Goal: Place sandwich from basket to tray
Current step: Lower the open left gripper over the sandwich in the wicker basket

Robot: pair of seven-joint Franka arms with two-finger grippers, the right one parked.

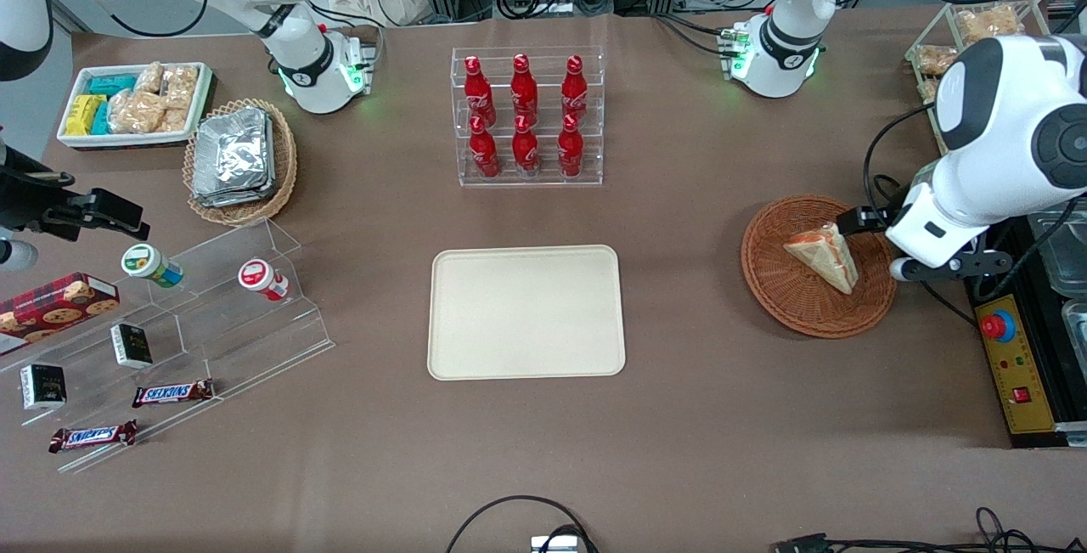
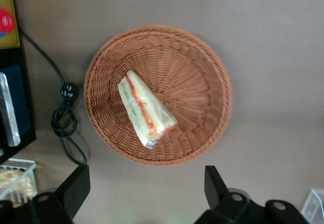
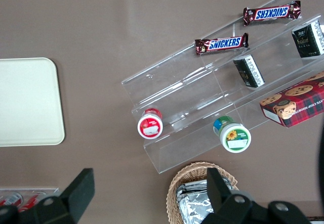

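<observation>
The wrapped sandwich (image 1: 822, 257) (image 2: 146, 112) lies flat in the reddish-brown wicker basket (image 1: 768, 281) (image 2: 212, 82), toward the working arm's end of the table. My left gripper (image 1: 859, 219) (image 2: 147, 176) hovers above the basket's rim that is farthest from the front camera. It is open, with nothing between its black fingers (image 2: 76, 186), and it touches neither sandwich nor basket. The cream tray (image 1: 526, 313) (image 3: 28, 102) lies bare at the table's middle, toward the parked arm from the basket.
A clear rack of red bottles (image 1: 526, 115) stands farther from the front camera than the tray. A yellow emergency-stop box (image 1: 1015, 366) and a coiled cable (image 2: 63, 118) lie beside the basket. A clear snack stand (image 1: 170, 341), a foil-pack basket (image 1: 238, 158) and a white bin (image 1: 136, 103) sit toward the parked arm's end.
</observation>
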